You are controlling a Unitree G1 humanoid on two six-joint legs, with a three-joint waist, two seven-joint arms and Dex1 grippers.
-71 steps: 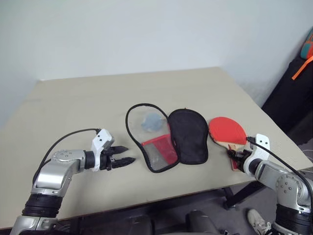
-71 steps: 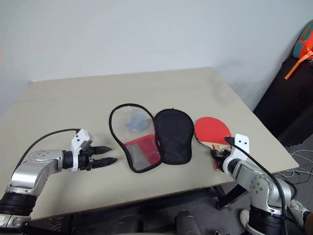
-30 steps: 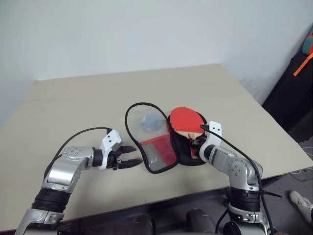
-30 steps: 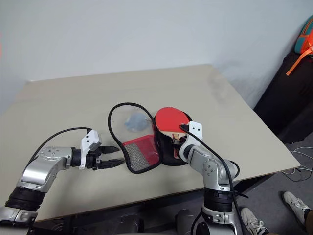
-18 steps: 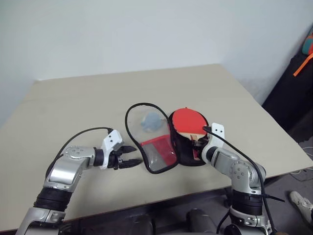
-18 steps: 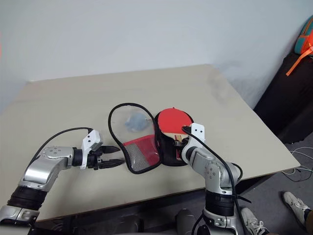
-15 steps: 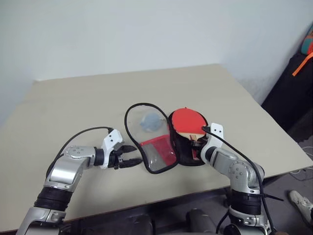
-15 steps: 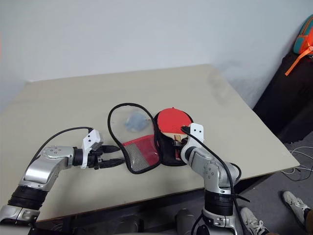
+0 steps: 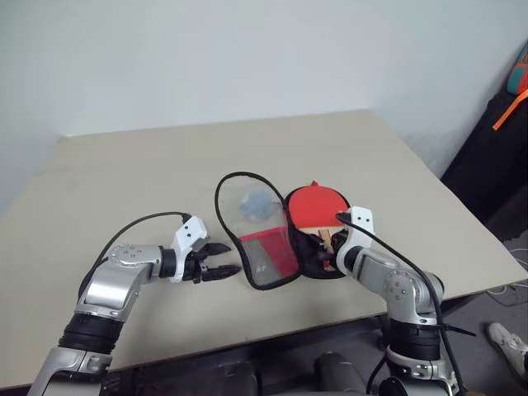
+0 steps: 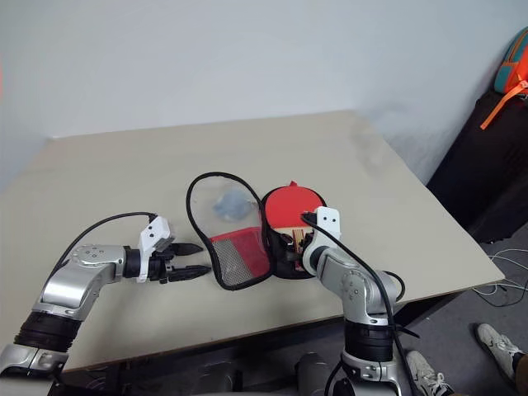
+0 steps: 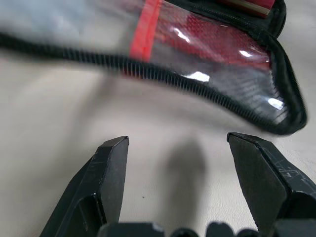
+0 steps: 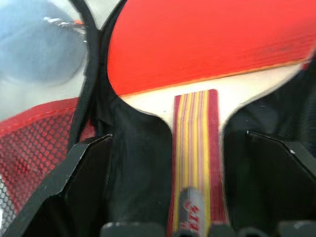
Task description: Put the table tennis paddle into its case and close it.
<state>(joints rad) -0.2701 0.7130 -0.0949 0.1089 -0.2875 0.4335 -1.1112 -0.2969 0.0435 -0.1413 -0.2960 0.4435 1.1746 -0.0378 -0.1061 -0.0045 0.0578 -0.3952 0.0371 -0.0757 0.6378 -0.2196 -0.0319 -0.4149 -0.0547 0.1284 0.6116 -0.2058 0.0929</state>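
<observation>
Paddle (image 9: 318, 205) resting in the black half of the open case (image 9: 280, 233), near the tabletop's (image 9: 124, 181) front edge.
Stiff and light by the look of it, its rubber face likely grippy; the wooden handle is the place to hold. The right hand (image 12: 190, 163) has its fingers apart on either side of that handle, gripping nothing. The soft, floppy case lid is best pinched at its zip edge by the left hand (image 9: 221, 260), fingers spread just beside it.

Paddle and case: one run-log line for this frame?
paddle: on open case lining | right gripper: open, astride handle | left gripper: open, beside case
</observation>
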